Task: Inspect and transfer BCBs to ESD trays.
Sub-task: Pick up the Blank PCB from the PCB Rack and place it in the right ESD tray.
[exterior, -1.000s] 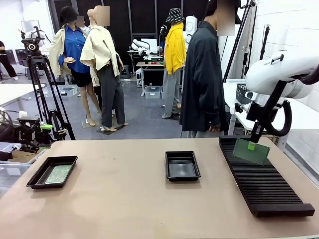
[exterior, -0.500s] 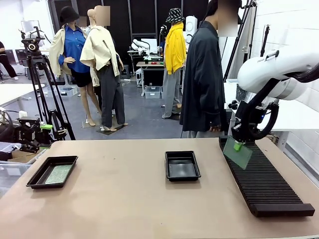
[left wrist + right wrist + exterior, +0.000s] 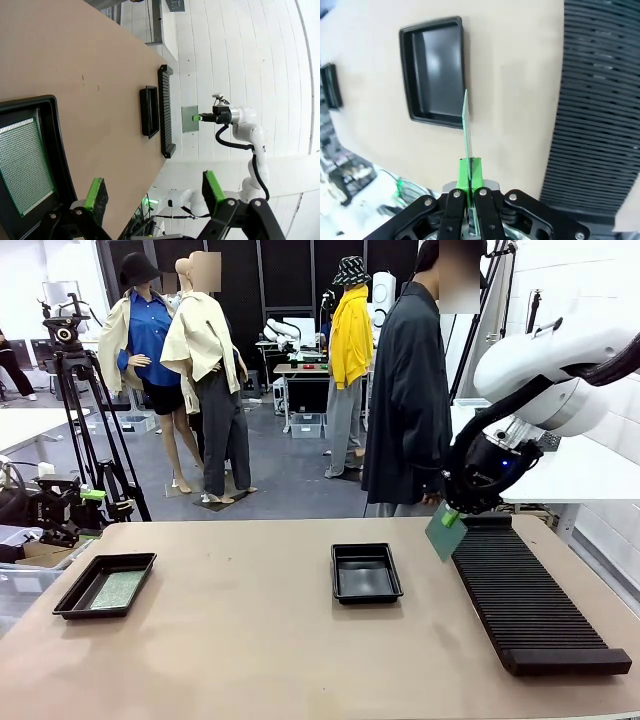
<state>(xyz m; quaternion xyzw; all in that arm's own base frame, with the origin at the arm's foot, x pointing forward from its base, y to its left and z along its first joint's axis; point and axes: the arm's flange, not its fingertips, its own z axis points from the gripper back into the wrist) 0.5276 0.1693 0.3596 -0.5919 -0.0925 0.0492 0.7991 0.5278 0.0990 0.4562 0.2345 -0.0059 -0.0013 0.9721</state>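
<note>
My right gripper (image 3: 452, 519) is shut on a green BCB (image 3: 441, 537), holding it by its top edge above the table between the middle ESD tray (image 3: 366, 572) and the ribbed rack (image 3: 525, 598). In the right wrist view the BCB (image 3: 466, 130) shows edge-on between the shut gripper (image 3: 470, 170), with the empty tray (image 3: 434, 70) beyond it. A second ESD tray (image 3: 105, 585) at the left holds another BCB (image 3: 118, 589). My left gripper (image 3: 152, 192) stands open beyond that tray (image 3: 55, 150), at the table's far-left corner.
The long black slotted rack (image 3: 595, 110) runs along the table's right side. A person in a dark coat (image 3: 405, 390) stands at the far edge. A tripod (image 3: 85, 410) stands beyond the table's left corner. Bare tabletop (image 3: 250, 640) lies between the trays.
My right arm has carried the BCB leftward off the rack toward the middle tray, and the board has turned more edge-on. The left arm has not moved.
</note>
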